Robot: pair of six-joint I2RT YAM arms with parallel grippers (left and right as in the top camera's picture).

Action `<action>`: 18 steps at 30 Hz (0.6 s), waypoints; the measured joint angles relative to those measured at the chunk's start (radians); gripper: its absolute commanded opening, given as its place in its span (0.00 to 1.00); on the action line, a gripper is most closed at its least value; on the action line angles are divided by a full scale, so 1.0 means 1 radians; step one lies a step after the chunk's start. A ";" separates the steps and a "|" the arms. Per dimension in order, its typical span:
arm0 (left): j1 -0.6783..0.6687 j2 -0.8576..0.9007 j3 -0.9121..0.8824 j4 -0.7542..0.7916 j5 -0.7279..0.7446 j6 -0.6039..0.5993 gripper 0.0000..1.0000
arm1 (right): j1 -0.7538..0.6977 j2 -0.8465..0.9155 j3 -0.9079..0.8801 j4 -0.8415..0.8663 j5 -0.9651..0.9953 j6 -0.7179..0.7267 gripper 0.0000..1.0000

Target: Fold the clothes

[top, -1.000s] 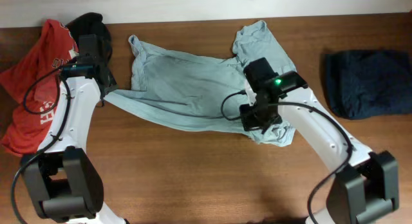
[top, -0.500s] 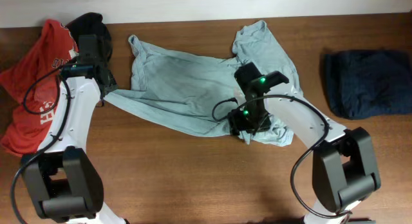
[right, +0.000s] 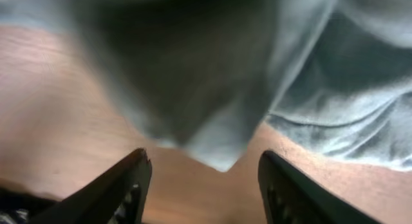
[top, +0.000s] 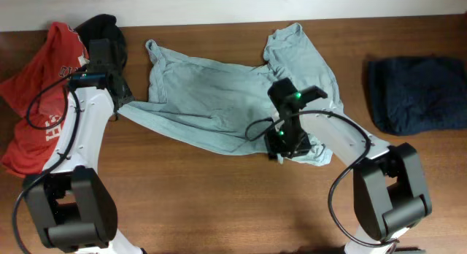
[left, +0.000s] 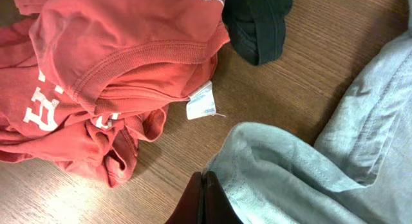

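The pale grey-blue T-shirt [top: 211,93] lies spread and rumpled across the upper middle of the overhead frame, on the brown wooden table [top: 219,210]. Its lower left corner is drawn out to a point and its lower right hem is bunched.

Since a second ago the right gripper [top: 286,146] has lowered a little toward that lower right hem, and its arm now bends in from the lower right more steeply. Half a second ago it stood slightly higher than it does now. In the right wrist view the right gripper [right: 203,161] has its fingers spread apart, and a blurred fold of the shirt hangs just above the gap, with bare table beneath it. The shirt's outline has barely changed.

The left gripper [top: 121,101] has not moved. Its fingers [left: 205,188] are pressed together on the shirt's drawn-out corner.

Around it, a red tee [top: 40,101] with white lettering is heaped at the far left, its white label [left: 201,108] showing. A black garment [top: 102,28] sits at the upper left, touching the red one. A navy garment [top: 416,93] lies at the right edge, well apart from the shirt.
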 measured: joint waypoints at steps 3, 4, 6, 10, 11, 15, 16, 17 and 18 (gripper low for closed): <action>0.000 0.000 0.000 0.000 0.000 0.000 0.01 | -0.001 0.000 -0.045 0.026 0.029 0.011 0.51; 0.000 0.000 0.000 0.000 0.000 0.000 0.01 | -0.001 0.000 -0.050 0.035 0.035 0.013 0.49; 0.000 0.000 0.000 0.000 0.000 0.000 0.01 | -0.002 0.000 -0.055 0.066 0.043 0.016 0.43; 0.000 0.000 0.000 0.000 0.000 0.000 0.01 | -0.002 0.000 -0.056 0.128 0.051 0.022 0.31; 0.000 0.000 0.000 -0.001 0.000 0.000 0.01 | -0.002 0.000 -0.056 0.141 0.054 0.023 0.29; 0.000 0.000 0.000 -0.001 0.000 0.000 0.01 | -0.002 0.000 -0.056 0.161 0.057 0.026 0.17; 0.000 0.000 0.000 -0.001 0.000 0.000 0.01 | -0.002 0.000 -0.056 0.165 0.058 0.024 0.12; 0.000 0.000 0.000 -0.001 0.000 0.000 0.01 | -0.002 0.000 -0.056 0.166 0.058 0.027 0.04; 0.000 0.000 0.000 -0.001 0.000 0.000 0.01 | -0.002 0.000 -0.056 0.168 0.058 0.027 0.04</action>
